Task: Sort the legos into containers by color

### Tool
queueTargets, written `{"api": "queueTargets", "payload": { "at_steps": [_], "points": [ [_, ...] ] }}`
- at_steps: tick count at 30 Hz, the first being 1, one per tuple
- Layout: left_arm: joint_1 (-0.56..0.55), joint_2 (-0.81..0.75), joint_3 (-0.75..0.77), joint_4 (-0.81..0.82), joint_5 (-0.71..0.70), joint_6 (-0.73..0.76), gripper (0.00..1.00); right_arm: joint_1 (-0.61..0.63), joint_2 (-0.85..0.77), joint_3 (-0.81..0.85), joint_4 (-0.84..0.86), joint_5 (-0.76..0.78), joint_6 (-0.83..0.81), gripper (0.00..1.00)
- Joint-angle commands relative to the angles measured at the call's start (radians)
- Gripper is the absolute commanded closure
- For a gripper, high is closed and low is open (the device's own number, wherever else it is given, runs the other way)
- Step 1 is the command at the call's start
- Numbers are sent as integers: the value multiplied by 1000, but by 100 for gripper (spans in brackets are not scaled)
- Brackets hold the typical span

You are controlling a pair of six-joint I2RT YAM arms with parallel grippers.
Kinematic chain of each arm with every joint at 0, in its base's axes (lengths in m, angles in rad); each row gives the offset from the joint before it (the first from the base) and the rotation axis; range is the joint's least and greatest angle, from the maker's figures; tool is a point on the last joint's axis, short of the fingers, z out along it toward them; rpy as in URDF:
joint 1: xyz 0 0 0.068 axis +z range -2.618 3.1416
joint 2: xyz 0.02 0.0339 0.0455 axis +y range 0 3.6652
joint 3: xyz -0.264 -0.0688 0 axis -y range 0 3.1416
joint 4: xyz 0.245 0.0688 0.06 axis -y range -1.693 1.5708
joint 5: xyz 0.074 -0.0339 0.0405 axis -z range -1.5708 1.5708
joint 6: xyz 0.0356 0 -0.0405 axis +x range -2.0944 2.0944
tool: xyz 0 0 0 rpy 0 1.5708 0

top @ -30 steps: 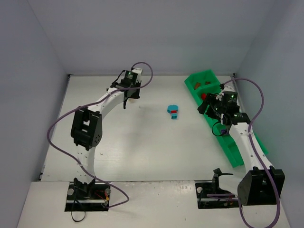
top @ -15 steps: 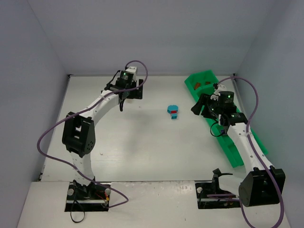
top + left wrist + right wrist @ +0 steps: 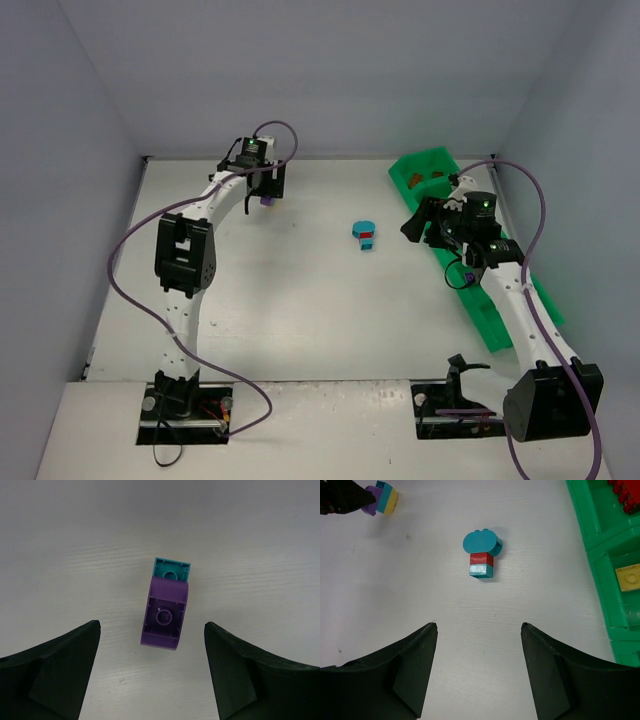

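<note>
Legos, small studded plastic bricks in several colours, lie partly on a white table [image 3: 300, 300] and partly in a long bright green plastic tray [image 3: 505, 335] divided into compartments.

Top view. A purple brick [image 3: 266, 201] lies on the table at the far left-centre, right at the left gripper [image 3: 266, 194]. A short centre stack [image 3: 364, 236] of teal and red pieces sits alone mid-table, well apart from both grippers. The tray runs at an angle along the right side, with the right arm over it. The right gripper [image 3: 412, 226] hangs just beside the tray's left edge. The tray's far compartment holds brownish and red pieces [image 3: 433, 178], too small to tell further.

Left wrist view. The purple brick has its hollow side to the camera and is joined end-on to a teal brick [image 3: 171, 570]. Both lie on the table between the black fingers [image 3: 60, 672], which are spread wide and touch neither: not yet grasped.

Right wrist view. The centre stack is made up of a teal rounded piece [image 3: 481, 541], a red brick [image 3: 481, 559] and a pale teal brick [image 3: 481, 570], touching in a row. At the upper left the purple-and-teal pair shows a yellow layer [image 3: 391, 501]. In the tray at the right, a yellow brick [image 3: 632, 576] lies in one compartment and red bricks [image 3: 622, 489] in the next. The right fingers [image 3: 395, 680] are spread with nothing between them: empty.
</note>
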Motion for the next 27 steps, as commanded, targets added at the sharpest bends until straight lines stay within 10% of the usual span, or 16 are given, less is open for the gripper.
{"api": "queueTargets", "payload": {
  "at_steps": [1, 9, 27],
  "points": [
    [-10, -13, 77, -9, 50, 24, 22, 8, -15, -2, 54, -22, -15, 36],
    [-10, 62, 134, -6, 39, 37, 27, 11, -2, -10, 53, -18, -16, 35],
    [-10, 58, 107, 23, 74, 44, 98, 43, 10, 2, 51, -33, -19, 35]
  ]
}}
